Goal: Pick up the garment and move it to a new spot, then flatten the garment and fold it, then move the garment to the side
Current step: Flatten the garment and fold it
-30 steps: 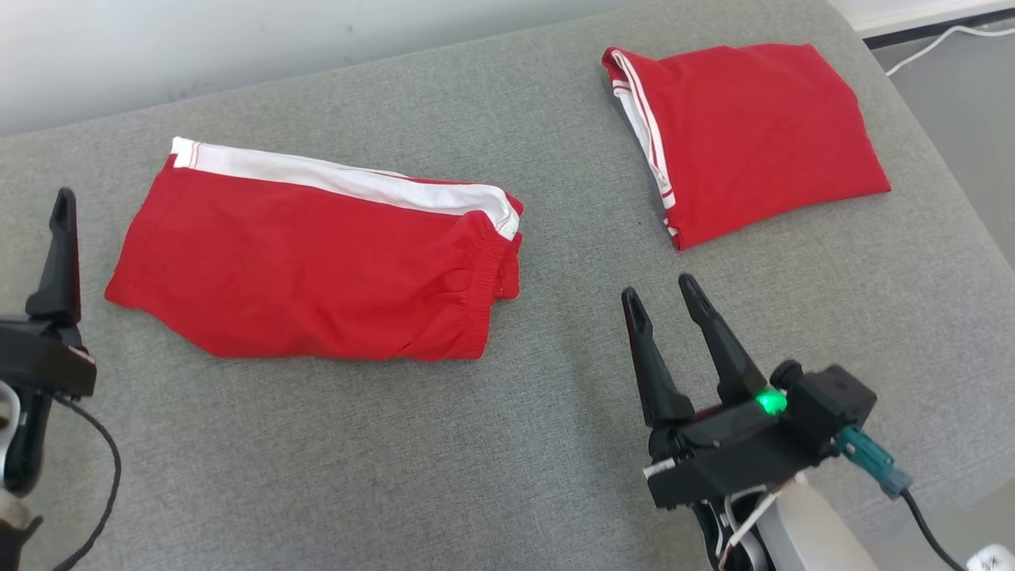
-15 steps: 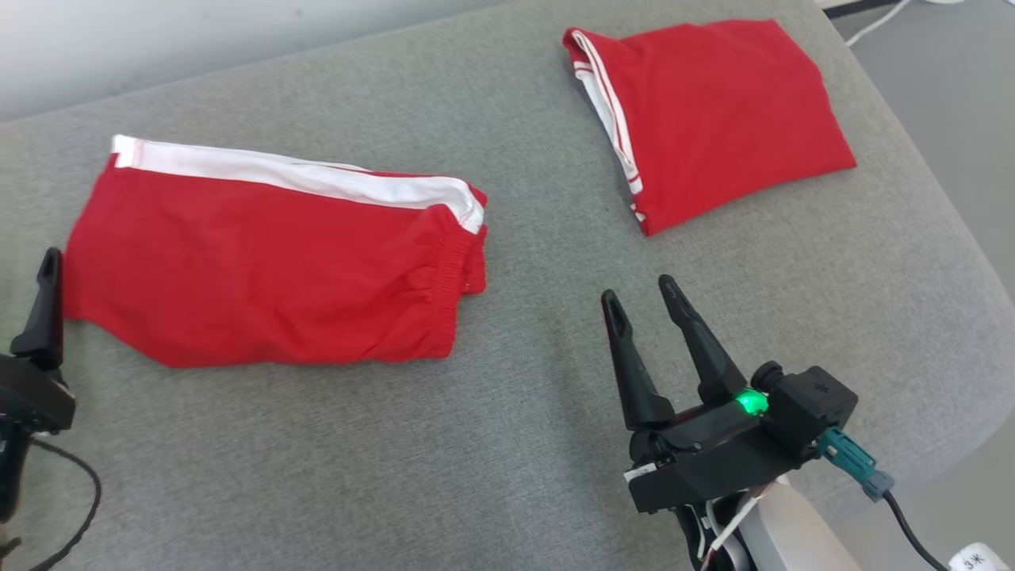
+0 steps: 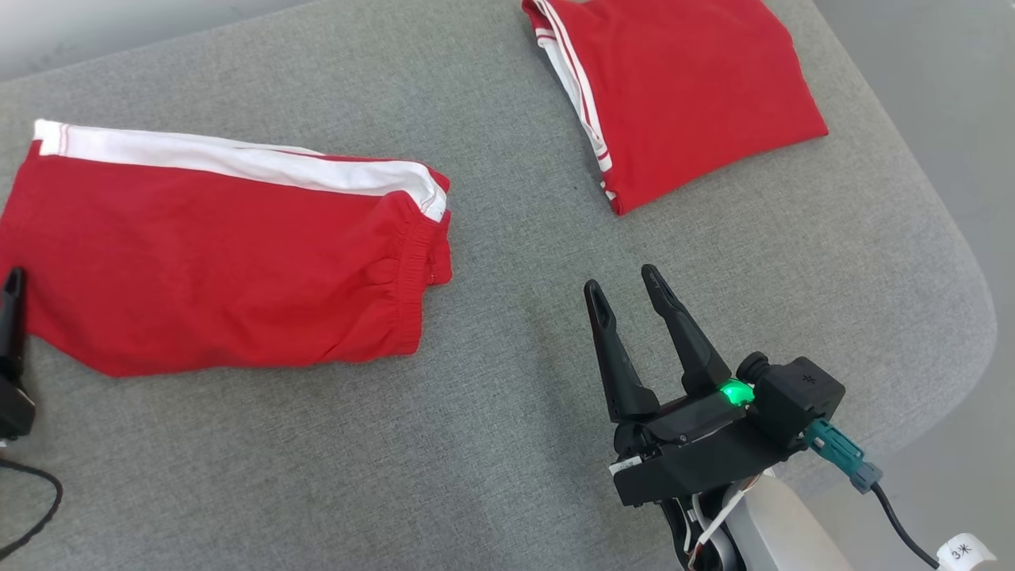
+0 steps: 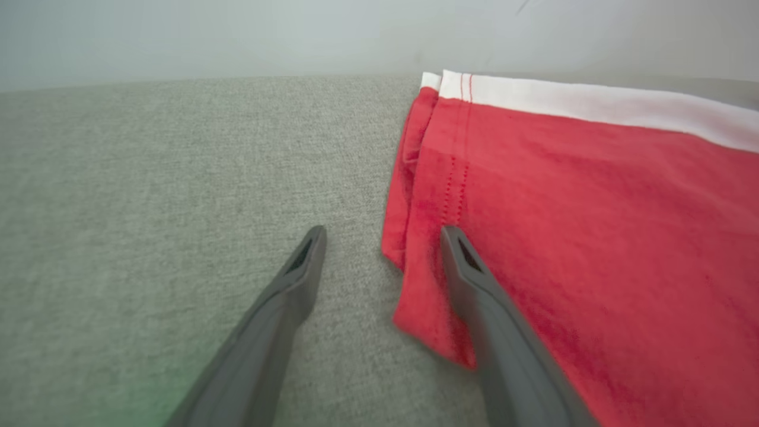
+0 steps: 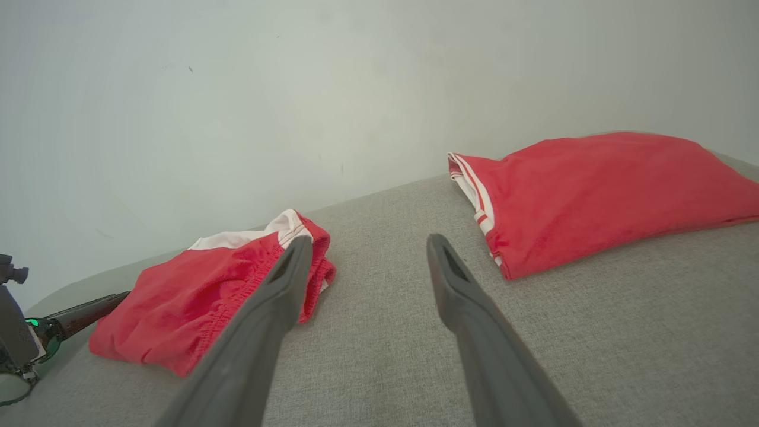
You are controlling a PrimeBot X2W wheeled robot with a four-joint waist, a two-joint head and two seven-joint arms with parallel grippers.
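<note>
one left gripper [image 4: 383,230] finger over garment [image 4: 593,249] — other beside.

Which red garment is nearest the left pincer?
The shorts with the broad white band; the left pincer is at their edge. The folded garment lies far off.

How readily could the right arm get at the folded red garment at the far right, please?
Probably yes: the right tool stands open and empty, aimed roughly at the folded garment, with only bare grey cushion between them.
</note>
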